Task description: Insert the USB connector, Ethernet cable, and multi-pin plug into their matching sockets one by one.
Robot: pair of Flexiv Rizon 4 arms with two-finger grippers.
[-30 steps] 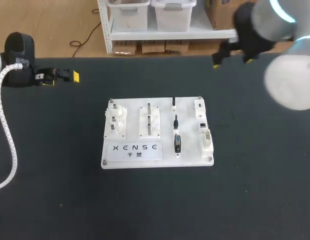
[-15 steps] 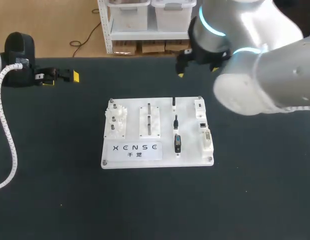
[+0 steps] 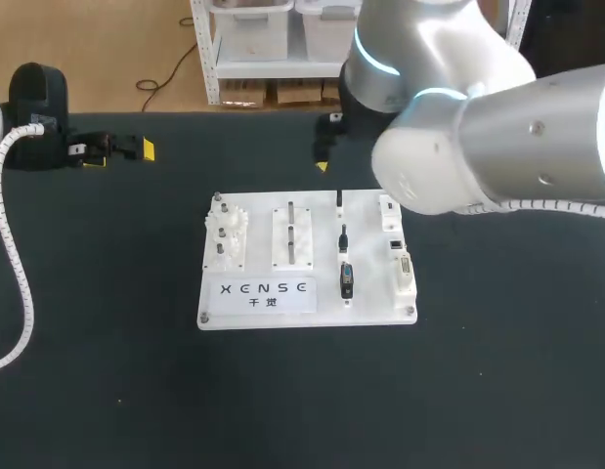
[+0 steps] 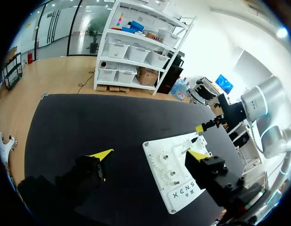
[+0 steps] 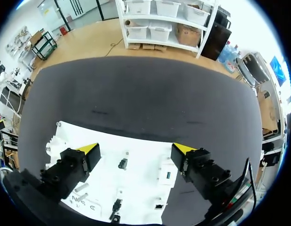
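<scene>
White hard plastic: the flat board (image 3: 307, 259) is set on the black counter (image 3: 497, 371). Three small black plugs (image 3: 343, 237) are laid on it in a line, long ways front to back, beside their sockets (image 3: 405, 269). The right gripper (image 5: 136, 150) is held wide open by the board's far edge, close to the plugs. The left gripper (image 4: 149, 156), wide too, is parked well apart.

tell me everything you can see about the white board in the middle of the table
The white board is a flat, plastic-looking rectangular plate lying on the black table, with a screw at each corner and dark print along its near edge. It carries white gears at one end, a raised block with dark pins, a row of three black plugs, and white sockets at the other end. The right tool hangs open over it, not touching.
</scene>
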